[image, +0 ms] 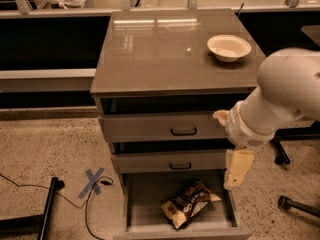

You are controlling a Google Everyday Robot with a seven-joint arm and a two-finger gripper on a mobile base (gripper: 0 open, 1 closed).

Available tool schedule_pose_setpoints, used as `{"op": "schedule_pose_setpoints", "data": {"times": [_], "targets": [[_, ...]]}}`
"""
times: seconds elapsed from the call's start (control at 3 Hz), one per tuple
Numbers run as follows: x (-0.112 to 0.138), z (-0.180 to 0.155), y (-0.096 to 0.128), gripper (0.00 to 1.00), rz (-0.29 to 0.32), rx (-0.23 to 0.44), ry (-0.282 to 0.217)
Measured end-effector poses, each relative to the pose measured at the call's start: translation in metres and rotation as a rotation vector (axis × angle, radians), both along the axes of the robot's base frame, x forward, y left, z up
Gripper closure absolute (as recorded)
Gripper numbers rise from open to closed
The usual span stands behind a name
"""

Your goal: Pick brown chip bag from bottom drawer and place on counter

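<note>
The brown chip bag (pixel 190 204) lies crumpled on the grey floor of the bottom drawer (pixel 147 206), which is pulled open. My gripper (pixel 233 183) hangs pointing down from the white arm (pixel 285 94). It is just above the drawer's right wall, up and to the right of the bag and not touching it. The glossy counter (pixel 160 49) tops the cabinet and holds a white bowl (pixel 229 46) at its back right.
Two shallower drawers with black handles (pixel 183 131) sit above, both slightly open. A blue tape cross (pixel 94 181), a cable and a black stand leg (pixel 47 209) lie on the floor at left. Chair casters (pixel 285 201) stand at right.
</note>
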State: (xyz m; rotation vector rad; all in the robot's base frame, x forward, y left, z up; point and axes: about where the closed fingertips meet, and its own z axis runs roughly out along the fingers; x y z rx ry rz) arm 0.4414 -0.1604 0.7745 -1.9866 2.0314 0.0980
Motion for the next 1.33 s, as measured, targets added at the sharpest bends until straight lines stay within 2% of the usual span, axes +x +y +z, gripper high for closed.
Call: {"op": "schedule_pose_setpoints", "data": {"times": [0.33, 0.67, 1.0, 1.33], "targets": [[-0.002, -0.078, 0.0, 0.0, 0.046, 0.03, 0.004], [-0.012, -0.18, -0.002, 0.0, 0.046, 0.085, 0.012], [-0.013, -0.18, -0.002, 0.0, 0.046, 0.084, 0.013], [-0.002, -0.209, -0.007, 0.0, 0.069, 0.045, 0.043]]}}
